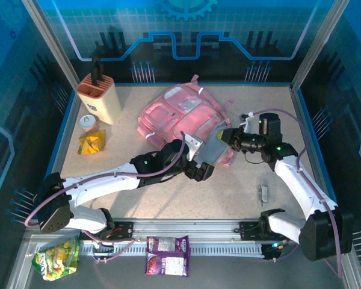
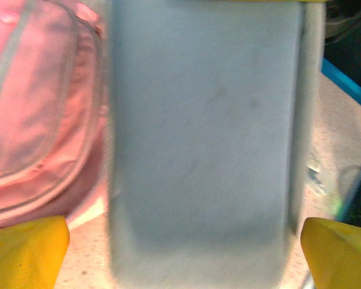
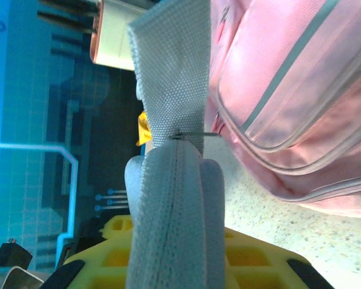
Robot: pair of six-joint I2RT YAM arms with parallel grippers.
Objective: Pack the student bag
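Overhead: student bag (image 1: 174,114) flat mid-worktop (image 1: 228,192), grey pouch (image 1: 212,147) against bag's near-right edge. Left wrist view adds: left claw (image 2: 180,259) wide, yellow fingers (image 2: 24,253) clear of pouch's sides. Right wrist view: right claw (image 3: 174,265) clamped on pouch, zip edge-on. Purple packet (image 1: 167,256), well nearer than bag: print too small to read.

student bag (image 1: 174,114) mid-table, pouch (image 1: 213,144) before it, holder (image 1: 100,97) behind-left

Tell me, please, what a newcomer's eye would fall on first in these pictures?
The big pink student bag, lying mid-table toward the back, dominates. At its near right edge, the right gripper pinches the zipped end of a flat grey pouch, while the left gripper stands wide open around it.
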